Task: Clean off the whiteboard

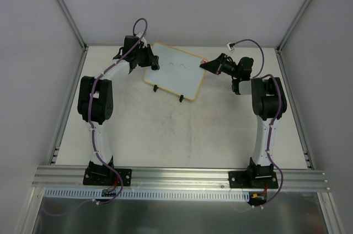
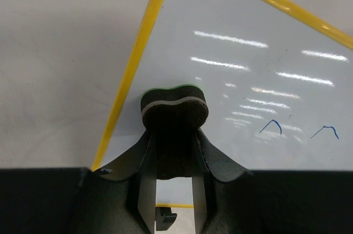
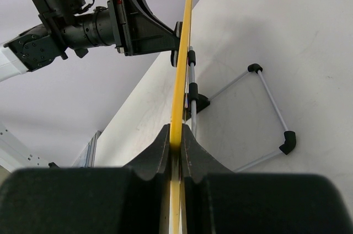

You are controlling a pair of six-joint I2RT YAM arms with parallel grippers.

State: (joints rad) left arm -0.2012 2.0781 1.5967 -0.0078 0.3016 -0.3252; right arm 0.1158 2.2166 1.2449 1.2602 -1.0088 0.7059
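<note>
The whiteboard (image 2: 237, 41) has a glossy white face and a smooth yellow frame. The eraser (image 2: 174, 107) looks like dark felt. The table (image 1: 165, 134) is matt.

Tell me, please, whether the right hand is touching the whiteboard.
Touching. The right wrist view shows the right hand clamped on the whiteboard's yellow edge, with no gap on either side.

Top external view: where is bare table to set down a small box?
Free: the table patch between the left arm and right arm, from the feet of the whiteboard to the near rail. Crowded: the far band, where the left gripper holds an eraser at the board and the right gripper clamps its edge.
</note>
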